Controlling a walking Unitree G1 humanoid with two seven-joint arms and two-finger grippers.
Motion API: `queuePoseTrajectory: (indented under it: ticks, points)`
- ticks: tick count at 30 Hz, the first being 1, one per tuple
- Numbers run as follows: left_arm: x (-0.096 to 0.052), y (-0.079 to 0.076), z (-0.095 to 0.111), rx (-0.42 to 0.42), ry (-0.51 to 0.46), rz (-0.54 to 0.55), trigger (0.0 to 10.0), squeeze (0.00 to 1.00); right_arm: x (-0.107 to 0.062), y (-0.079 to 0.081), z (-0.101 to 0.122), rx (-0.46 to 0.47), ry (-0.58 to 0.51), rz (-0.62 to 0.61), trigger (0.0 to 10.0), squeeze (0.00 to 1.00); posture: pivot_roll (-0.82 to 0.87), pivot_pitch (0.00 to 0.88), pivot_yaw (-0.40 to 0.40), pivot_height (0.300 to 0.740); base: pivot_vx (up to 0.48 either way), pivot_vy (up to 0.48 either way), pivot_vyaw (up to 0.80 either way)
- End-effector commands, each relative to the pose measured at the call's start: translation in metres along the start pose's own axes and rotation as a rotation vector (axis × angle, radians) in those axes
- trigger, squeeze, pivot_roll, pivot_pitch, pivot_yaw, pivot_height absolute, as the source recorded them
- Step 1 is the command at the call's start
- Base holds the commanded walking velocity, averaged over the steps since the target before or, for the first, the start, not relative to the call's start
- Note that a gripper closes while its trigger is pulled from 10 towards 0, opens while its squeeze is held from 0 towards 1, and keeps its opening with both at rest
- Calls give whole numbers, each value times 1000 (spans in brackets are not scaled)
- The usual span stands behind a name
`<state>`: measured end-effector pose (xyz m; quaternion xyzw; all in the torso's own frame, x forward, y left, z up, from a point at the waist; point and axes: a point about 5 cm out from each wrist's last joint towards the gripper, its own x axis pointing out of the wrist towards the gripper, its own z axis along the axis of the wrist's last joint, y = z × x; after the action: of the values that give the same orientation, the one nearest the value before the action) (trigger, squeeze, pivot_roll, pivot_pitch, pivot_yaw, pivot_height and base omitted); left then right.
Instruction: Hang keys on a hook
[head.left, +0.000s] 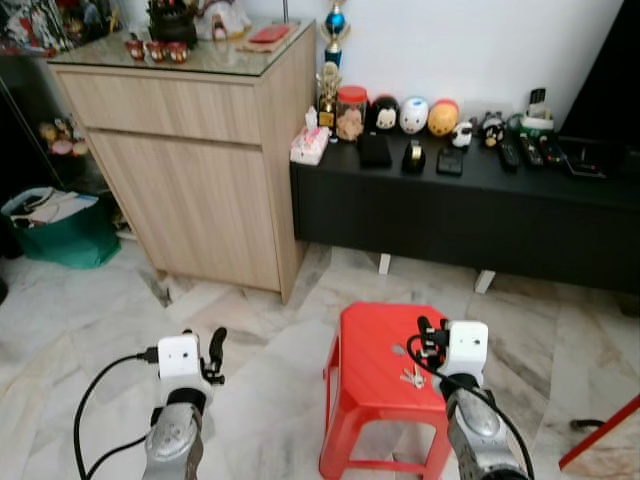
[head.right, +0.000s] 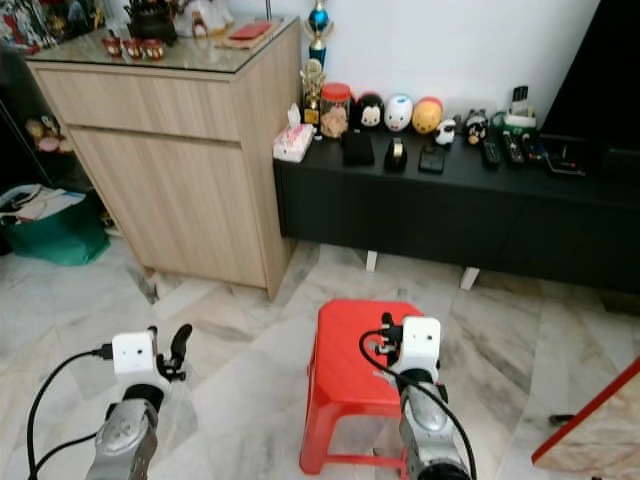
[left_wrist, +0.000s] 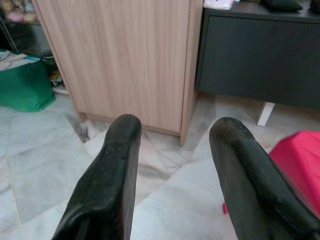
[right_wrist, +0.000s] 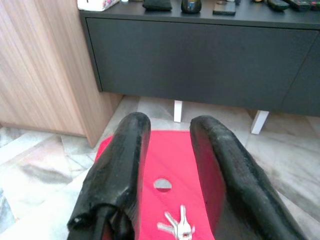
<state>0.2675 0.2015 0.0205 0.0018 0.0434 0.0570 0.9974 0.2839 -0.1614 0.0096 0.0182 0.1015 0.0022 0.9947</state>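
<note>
A small bunch of silver keys (head.left: 412, 377) lies on the seat of a red plastic stool (head.left: 368, 345), just short of the seat's round hole (right_wrist: 162, 184). My right gripper (head.left: 428, 335) hovers over the stool's right side, above and slightly behind the keys (right_wrist: 176, 227). Its fingers are open with nothing between them, as the right wrist view of the gripper (right_wrist: 170, 127) confirms. My left gripper (head.left: 214, 352) is held over the marble floor to the left of the stool, open and holding nothing (left_wrist: 176, 130).
A tall light-wood cabinet (head.left: 200, 150) stands ahead on the left. A low black console (head.left: 460, 205) with figurines and remotes runs along the wall. A green bag (head.left: 62, 228) sits at far left. A wooden edge (head.left: 605, 440) juts in at bottom right.
</note>
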Motion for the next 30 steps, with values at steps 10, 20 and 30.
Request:
queuePoseTrajectory:
  ticks: [10,20,30]
  points:
    - [4,-6,6,-6,-18,-8,10000,0,1,2,-1,7,17,18,10000,0,10,0,-17,653,0,0,0]
    - [7,-8,9,-13,-28,-11,10000,0,2,2,-2,4,43,14,10000,0,10,0,-16,653,0,0,0]
    - [10,-10,12,-21,-28,-13,10000,0,2,3,-1,23,33,31,10000,0,12,0,-20,630,0,0,0]
